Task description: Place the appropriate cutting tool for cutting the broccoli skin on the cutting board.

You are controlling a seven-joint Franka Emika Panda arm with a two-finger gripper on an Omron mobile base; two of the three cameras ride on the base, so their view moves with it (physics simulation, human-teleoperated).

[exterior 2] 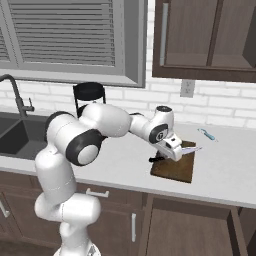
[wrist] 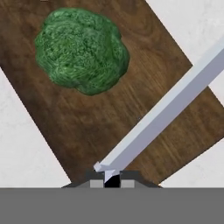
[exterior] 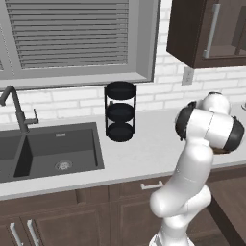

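Above dark-brown wooden cutting board, hand clenched on pale grey knife. Bright-green lumpy broccoli on board. Lower level, release blade beside broccoli, not on it.

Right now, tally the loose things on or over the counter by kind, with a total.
Broccoli: 1
Cutting board: 1
Pale blade: 1
Black rack: 1
Small blue utensil: 1
Total: 5
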